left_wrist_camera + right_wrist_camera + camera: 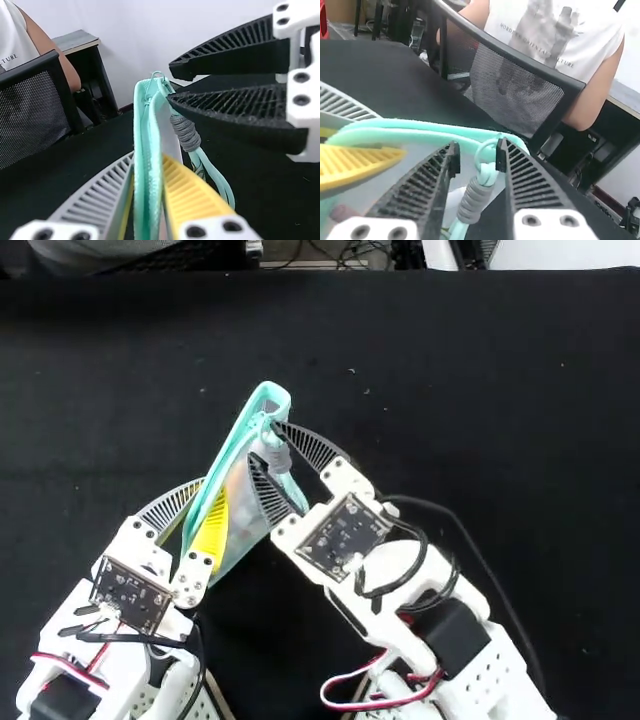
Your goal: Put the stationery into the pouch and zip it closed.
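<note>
Mint pouch [232, 480] stands on edge over the black tabletop [480, 370], its near end clamped tight in the left tool [149, 165], which should serve as a steady anchor. Farther out, the right tool [477, 147] sits slightly parted around the grey zip pull [472, 197], gripping nothing yet; it ought to pinch the cord squarely, then draw straight along the teeth

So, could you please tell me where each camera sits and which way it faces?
High view: fixed above the table, looking down on the mint green fabric pouch; both arms show, the left gripper clamping it, the right gripper at its zip end.
Left wrist view: on the left arm, looking along its grey and yellow fingers towards a white wall.
Right wrist view: on the right arm, looking between its black fingers towards a black mesh chair.
Shared: every view shows the pouch.
</note>
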Robot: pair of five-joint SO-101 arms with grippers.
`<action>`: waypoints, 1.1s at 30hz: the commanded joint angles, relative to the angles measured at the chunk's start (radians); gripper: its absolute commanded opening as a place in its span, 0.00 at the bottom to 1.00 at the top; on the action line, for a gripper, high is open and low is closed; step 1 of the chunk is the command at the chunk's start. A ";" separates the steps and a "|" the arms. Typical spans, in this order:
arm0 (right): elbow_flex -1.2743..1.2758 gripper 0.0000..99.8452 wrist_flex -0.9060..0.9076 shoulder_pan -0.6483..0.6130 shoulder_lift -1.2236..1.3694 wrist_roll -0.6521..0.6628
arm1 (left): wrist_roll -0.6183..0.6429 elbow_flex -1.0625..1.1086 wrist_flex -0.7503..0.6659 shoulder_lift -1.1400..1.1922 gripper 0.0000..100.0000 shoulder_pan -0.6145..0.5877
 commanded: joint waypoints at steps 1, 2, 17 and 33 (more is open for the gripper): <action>-0.005 0.14 -0.017 -0.015 -0.008 -0.002 | -0.003 0.025 0.000 0.005 0.03 0.008; -0.004 0.14 -0.017 -0.015 -0.008 -0.002 | -0.003 0.025 0.000 0.005 0.03 0.008; -0.001 0.14 -0.160 -0.012 0.245 -0.002 | -0.003 0.024 0.005 0.005 0.03 0.008; 0.005 0.01 -0.262 0.155 0.246 -0.002 | -0.003 0.025 0.006 0.003 0.03 0.008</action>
